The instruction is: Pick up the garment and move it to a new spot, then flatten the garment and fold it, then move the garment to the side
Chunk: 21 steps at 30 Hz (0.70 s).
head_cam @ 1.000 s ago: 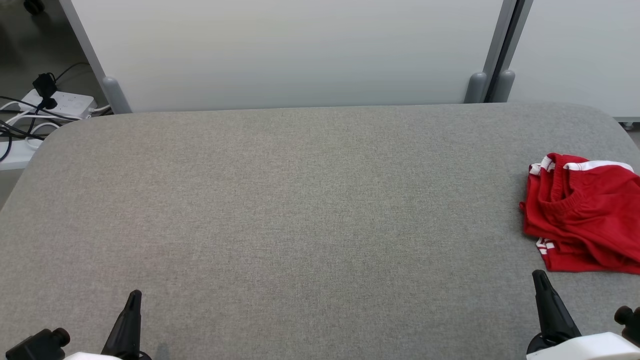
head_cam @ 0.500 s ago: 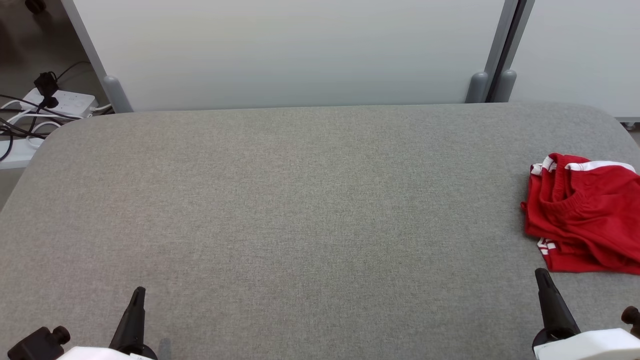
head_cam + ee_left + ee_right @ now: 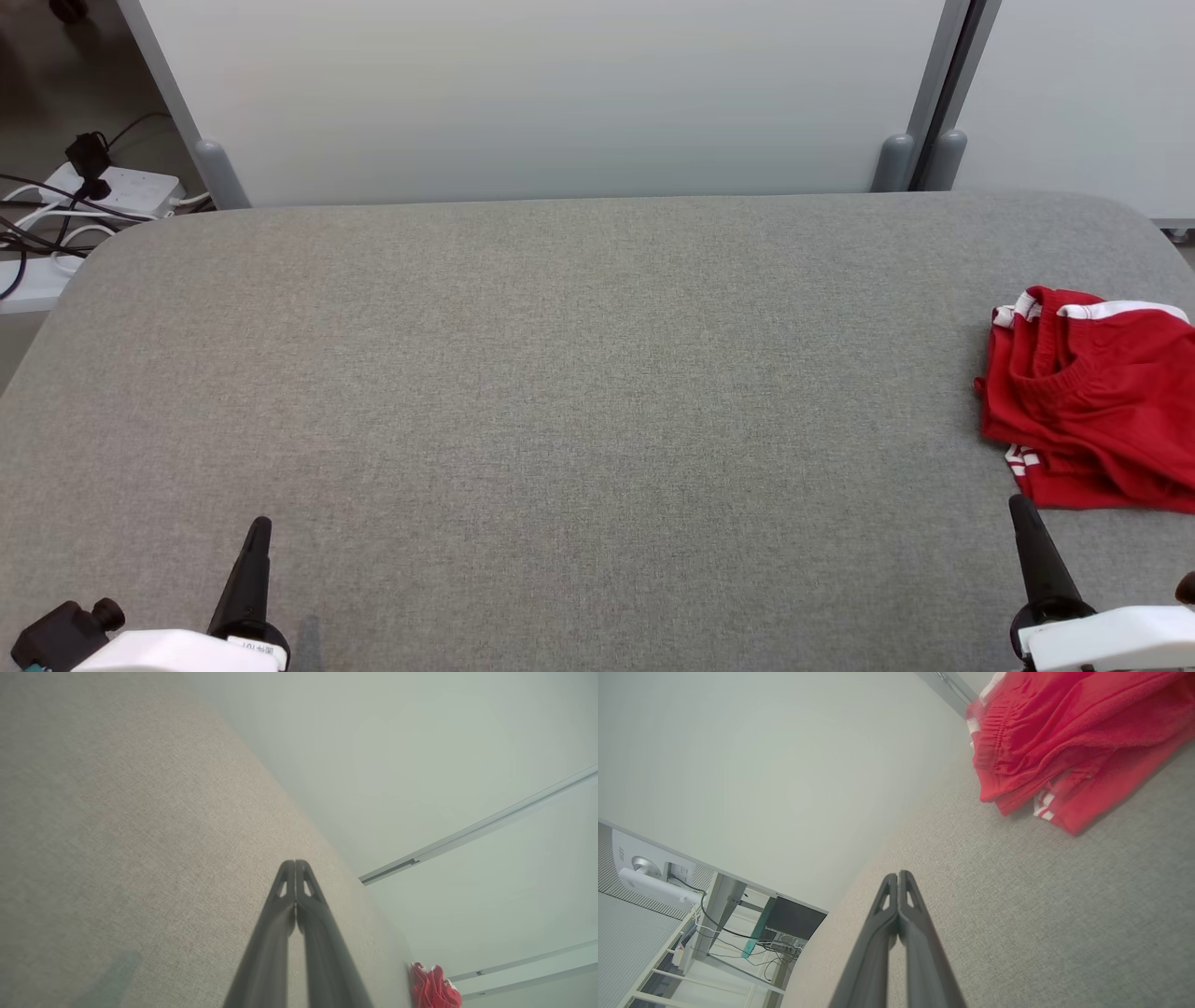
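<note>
The garment [image 3: 1097, 401] is red with white trim, lying bunched at the right edge of the grey table [image 3: 560, 373]. It also shows as a small red heap [image 3: 434, 987] in the left wrist view and fills the upper right [image 3: 1064, 742] of the right wrist view. My left gripper [image 3: 259, 530] hovers near the table's front left, shut with nothing in it [image 3: 295, 864]. My right gripper [image 3: 1019, 509] stands at the front right, just short of the garment's near edge, shut and empty [image 3: 898, 875].
White partition panels [image 3: 541, 93] stand right behind the table. A power strip with cables [image 3: 93, 196] lies on the floor at the far left. The table's rounded corners show at the back left and back right.
The left gripper tip has crept slightly forward and the right one slightly forward and right. The whole picture has shifted a little. The garment lies as before.
</note>
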Tool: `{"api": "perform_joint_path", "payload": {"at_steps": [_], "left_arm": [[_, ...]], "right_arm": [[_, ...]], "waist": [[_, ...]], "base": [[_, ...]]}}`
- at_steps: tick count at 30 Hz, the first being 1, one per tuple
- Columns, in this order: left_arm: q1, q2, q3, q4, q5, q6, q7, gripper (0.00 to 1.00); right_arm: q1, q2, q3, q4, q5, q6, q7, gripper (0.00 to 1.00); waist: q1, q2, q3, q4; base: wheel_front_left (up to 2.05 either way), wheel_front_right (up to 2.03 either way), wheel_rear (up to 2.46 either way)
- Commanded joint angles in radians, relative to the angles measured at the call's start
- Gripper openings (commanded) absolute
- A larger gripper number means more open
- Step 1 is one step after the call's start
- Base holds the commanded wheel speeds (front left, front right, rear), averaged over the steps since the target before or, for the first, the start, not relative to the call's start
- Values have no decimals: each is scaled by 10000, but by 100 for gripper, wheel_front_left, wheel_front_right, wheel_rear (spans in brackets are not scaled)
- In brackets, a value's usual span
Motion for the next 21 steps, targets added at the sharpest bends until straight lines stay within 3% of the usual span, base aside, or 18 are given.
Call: {"api": "perform_joint_path", "payload": {"at_steps": [1,21], "left_arm": [[-642,58,389,-156,-263,-139,57,0],[-1131,-663,1025,297,-1850,-611,664,0]], "right_arm": [[-550,-196,95,-154,367,1,65,0],[-929,-229,-52,245,2774,1,437,0]], "waist": [[-1,-1,1,4],[-1,-1,17,44]], "base": [[0,0,0],[0,0,0]]}}
